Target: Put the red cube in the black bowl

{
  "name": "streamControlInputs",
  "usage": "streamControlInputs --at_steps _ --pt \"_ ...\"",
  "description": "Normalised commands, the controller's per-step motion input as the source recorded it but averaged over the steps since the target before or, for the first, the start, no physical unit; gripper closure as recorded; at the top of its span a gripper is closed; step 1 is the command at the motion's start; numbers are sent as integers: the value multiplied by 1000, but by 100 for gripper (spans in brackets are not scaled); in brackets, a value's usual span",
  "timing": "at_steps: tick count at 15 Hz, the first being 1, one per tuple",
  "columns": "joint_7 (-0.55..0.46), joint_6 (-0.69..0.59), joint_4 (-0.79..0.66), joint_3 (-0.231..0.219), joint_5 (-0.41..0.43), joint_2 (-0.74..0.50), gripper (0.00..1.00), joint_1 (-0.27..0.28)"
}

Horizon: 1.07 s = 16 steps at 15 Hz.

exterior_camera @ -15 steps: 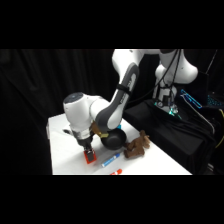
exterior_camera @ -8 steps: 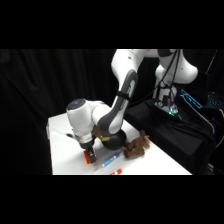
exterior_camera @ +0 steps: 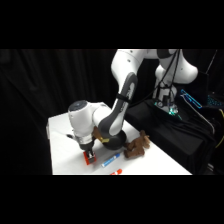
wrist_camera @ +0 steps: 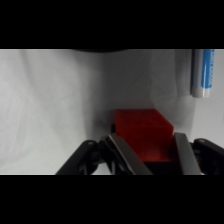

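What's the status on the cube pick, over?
Gripper down at the table, fingers astride the red cube, not clamped. Cube on the table, outside the black bowl. Blue marker lies beside, clear of the fingers.

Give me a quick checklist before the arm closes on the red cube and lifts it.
1. Red cube sits between the end effector fingers: ok.
2. Fingers spread wider than the cube: ok.
3. End effector down at cube height: ok.
4. Blue-and-white marker away from the fingers: ok.
5. Black bowl close by, behind the cube: ok.
6. Bowl's inside free: cannot tell, the arm covers it.
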Motion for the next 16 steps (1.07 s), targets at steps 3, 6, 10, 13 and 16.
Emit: streamControlInputs --at_steps 3,6,10,13,16 --pt "74 102 -6 -70 23 -61 71 65" --pt "93 -63 -105 -74 23 -208 74 80" --pt "55 -210 -279 -49 17 -464 74 71" --pt "35 -315 -353 -51 -37 -561 74 70" --pt "30 -283 -374 -39 -70 -525 74 52"
